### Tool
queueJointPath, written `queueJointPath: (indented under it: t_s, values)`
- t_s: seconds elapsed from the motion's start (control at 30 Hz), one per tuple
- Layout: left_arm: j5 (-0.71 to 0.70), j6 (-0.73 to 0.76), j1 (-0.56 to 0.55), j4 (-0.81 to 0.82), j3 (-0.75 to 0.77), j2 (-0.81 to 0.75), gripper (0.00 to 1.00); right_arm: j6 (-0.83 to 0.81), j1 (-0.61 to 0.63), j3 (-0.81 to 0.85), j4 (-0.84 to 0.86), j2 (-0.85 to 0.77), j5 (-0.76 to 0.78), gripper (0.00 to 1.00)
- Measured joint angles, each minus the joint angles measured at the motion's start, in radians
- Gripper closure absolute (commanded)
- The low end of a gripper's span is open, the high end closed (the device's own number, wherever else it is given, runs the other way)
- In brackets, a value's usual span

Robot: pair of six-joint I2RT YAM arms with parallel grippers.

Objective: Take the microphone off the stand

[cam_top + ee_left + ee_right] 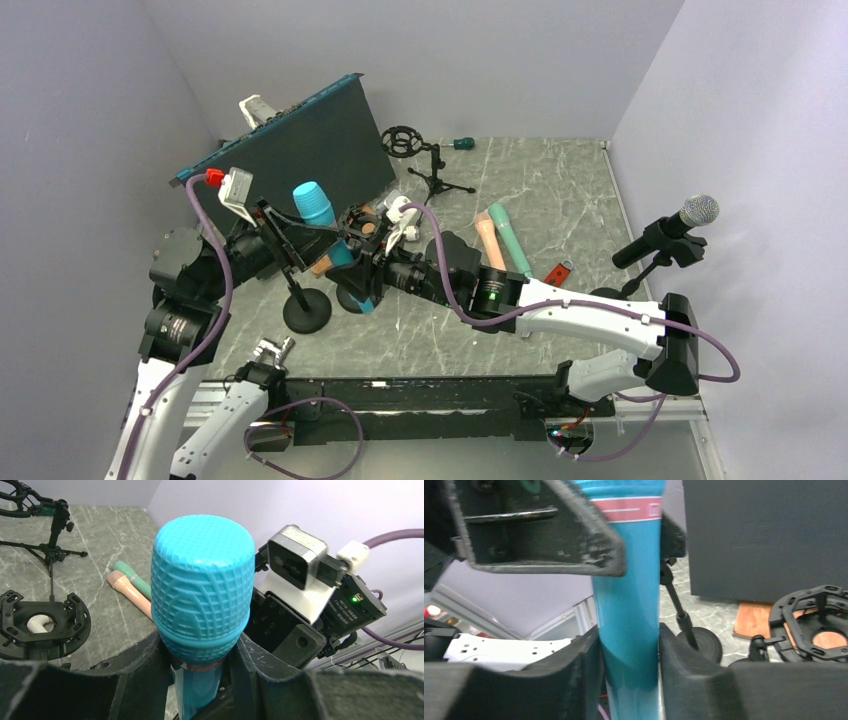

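The blue microphone (316, 205) stands tilted, its mesh head up, above the black stand's round base (307, 312). My left gripper (325, 240) is shut around its neck just under the head (200, 585), one finger on each side. My right gripper (358, 275) is shut on the lower handle (626, 605). In the right wrist view the stand's pole (676, 605) and base (698, 642) show just behind the handle. The stand's clip is hidden, so I cannot tell whether it still holds the microphone.
A black microphone with a silver head (690, 215) sits on a stand at the right. A shock mount on a tripod (405, 140) is at the back. Pink (489, 240) and green (510, 240) microphones lie mid-table. A dark panel (290, 150) leans behind the left arm.
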Motion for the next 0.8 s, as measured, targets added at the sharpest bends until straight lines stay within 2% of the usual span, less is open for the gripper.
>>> queueJointPath:
  t_s: [0.03,0.07,0.1,0.17,0.2,0.33,0.5,0.73,0.8]
  values:
    - [0.004,0.002,0.0,0.003,0.0,0.007,0.84,0.005,0.001,0.0,0.006,0.002,-0.008,0.9]
    - [0.01,-0.001,0.001,0.006,0.0,0.014,0.68,0.002,0.003,0.0,0.006,0.002,-0.007,1.0]
    - [0.015,-0.005,0.001,0.009,0.0,0.02,0.52,0.006,0.003,-0.005,0.011,0.001,-0.003,1.0]
    - [0.017,-0.002,0.001,0.003,0.0,0.026,0.08,0.012,0.001,-0.023,0.027,-0.003,0.004,1.0]
    - [0.021,0.009,0.001,-0.01,0.003,0.029,0.02,0.014,0.001,-0.034,0.034,-0.007,0.018,1.0]
    - [0.005,0.063,-0.003,-0.116,0.047,0.032,0.01,0.016,-0.016,-0.06,0.016,-0.018,0.103,1.0]
    - [-0.137,0.164,-0.003,-0.221,0.119,-0.01,0.03,0.023,-0.053,-0.07,-0.058,-0.043,0.226,1.0]
    - [-0.355,0.247,-0.003,-0.293,0.15,-0.056,0.38,0.088,-0.19,-0.206,-0.09,-0.176,0.224,1.0]
    - [-0.401,0.254,-0.003,-0.314,0.153,-0.045,0.54,0.102,-0.218,-0.236,-0.105,-0.206,0.225,1.0]
